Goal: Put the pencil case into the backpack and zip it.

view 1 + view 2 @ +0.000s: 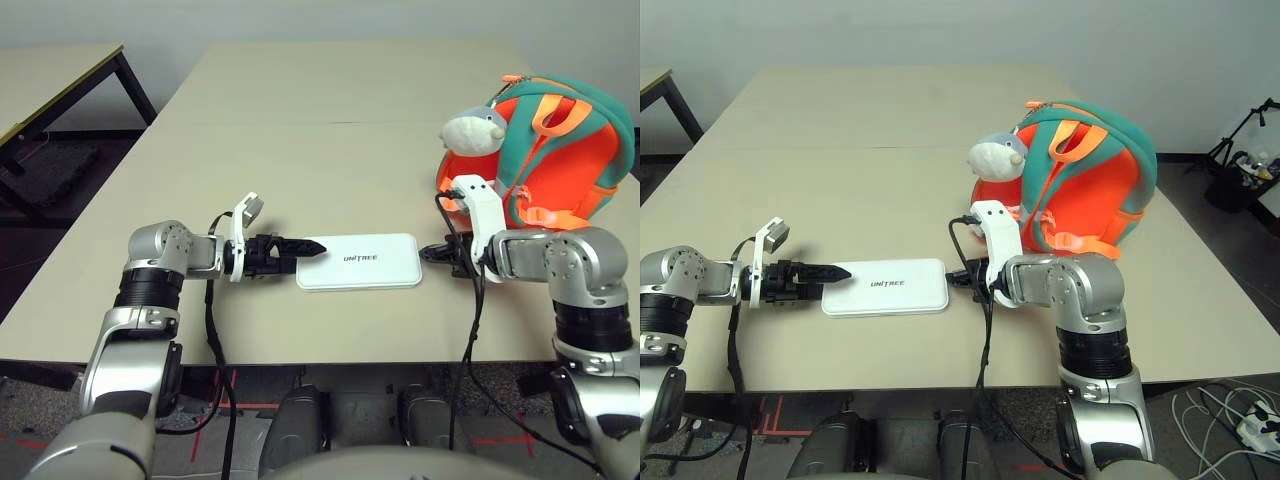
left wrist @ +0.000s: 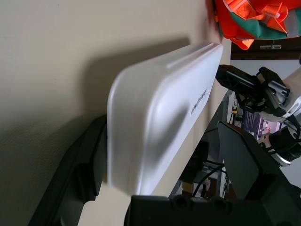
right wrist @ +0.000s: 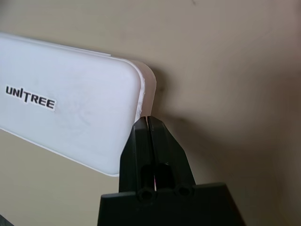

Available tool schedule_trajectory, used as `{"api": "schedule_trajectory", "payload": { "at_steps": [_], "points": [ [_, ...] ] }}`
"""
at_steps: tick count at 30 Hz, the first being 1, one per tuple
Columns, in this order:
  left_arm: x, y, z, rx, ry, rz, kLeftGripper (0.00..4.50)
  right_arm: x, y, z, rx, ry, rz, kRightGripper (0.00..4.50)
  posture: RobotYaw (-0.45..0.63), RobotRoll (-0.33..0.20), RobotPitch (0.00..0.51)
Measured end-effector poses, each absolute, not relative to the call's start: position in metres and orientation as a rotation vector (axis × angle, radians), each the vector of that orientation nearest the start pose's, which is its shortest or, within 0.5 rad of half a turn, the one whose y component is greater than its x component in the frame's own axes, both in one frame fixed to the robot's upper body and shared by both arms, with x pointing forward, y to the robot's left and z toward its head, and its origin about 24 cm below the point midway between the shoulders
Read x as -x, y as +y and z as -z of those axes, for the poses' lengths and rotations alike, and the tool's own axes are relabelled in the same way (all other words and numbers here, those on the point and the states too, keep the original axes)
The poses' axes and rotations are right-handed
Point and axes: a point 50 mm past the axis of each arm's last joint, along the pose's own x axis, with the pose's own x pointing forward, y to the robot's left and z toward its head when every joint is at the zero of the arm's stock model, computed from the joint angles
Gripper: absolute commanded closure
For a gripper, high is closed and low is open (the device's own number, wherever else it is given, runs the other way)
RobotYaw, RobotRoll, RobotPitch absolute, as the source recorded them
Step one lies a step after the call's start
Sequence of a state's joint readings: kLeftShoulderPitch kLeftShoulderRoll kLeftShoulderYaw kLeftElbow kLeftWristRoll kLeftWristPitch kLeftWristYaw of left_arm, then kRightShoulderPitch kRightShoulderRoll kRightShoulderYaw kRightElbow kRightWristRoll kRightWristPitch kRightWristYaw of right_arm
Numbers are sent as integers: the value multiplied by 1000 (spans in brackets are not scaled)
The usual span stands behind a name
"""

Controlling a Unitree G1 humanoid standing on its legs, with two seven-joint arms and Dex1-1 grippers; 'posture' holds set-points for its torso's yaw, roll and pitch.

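The case (image 1: 360,261) lies flat on the table (image 1: 300,160), near its front edge, lettering up, between the two grippers. The backpack (image 1: 560,160) stands well apart, farther back on the robot's right, dolphin charm (image 1: 472,130) toward the case; its opening cannot be made out, so whether it is unzipped cannot be told. The left gripper (image 1: 312,248) is spread wide and straddles the case's left end: in the left wrist view one finger (image 2: 77,174) lies along the table side of the case, the other (image 2: 249,160) stands off above it, so nothing is gripped yet. The right gripper (image 3: 148,123) is fully closed and empty, its tip touching or just beside the case's right end at table level. Judged step: securing the case for pick-up, the right tip bracing while the left closes; task barely begun. Risks: the hard, smooth case may skid when the left fingers close, since one finger is wedged at the table and the bite covers only one short end. A lift from that end would let the long case droop or twist out. If the right tip pushes off-centre, the case may rotate or slide toward the nearby front edge and fall. A shut backpack would block insertion.
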State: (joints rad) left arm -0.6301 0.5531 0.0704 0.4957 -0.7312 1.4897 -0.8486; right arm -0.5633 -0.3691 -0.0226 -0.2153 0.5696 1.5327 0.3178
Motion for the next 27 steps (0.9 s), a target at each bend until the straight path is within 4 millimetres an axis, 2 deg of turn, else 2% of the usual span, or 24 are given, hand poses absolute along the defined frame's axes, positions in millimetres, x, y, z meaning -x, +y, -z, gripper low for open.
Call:
{"api": "schedule_trajectory", "payload": {
  "at_steps": [2,5,9,13,16,19,22,27],
  "points": [
    [-288,202,-84,792,1066,831,0,-285,-137,-127,-64,792,-649,4468,4,0,53],
    [-282,203,-83,796,1092,846,587,-287,-135,-127,-73,786,-656,4500,6,0,53],
    [-275,203,-79,809,1113,874,1917,-289,-136,-127,-72,772,-649,4500,8,0,52],
    [-275,201,-93,815,1040,968,3096,-291,-135,-128,-74,756,-649,4500,11,0,50],
    [-276,201,-94,808,1022,978,3120,-292,-136,-129,-80,745,-655,4500,9,0,51],
    [-277,203,-97,798,1007,978,3120,-290,-137,-135,-77,715,-670,3851,14,0,53],
    [-278,214,-111,747,951,957,3120,-278,-141,-156,-86,618,-711,2970,16,0,58],
    [-277,231,-143,664,820,929,3121,-249,-170,-184,-32,470,-673,1426,1,0,71]
  ]
}}
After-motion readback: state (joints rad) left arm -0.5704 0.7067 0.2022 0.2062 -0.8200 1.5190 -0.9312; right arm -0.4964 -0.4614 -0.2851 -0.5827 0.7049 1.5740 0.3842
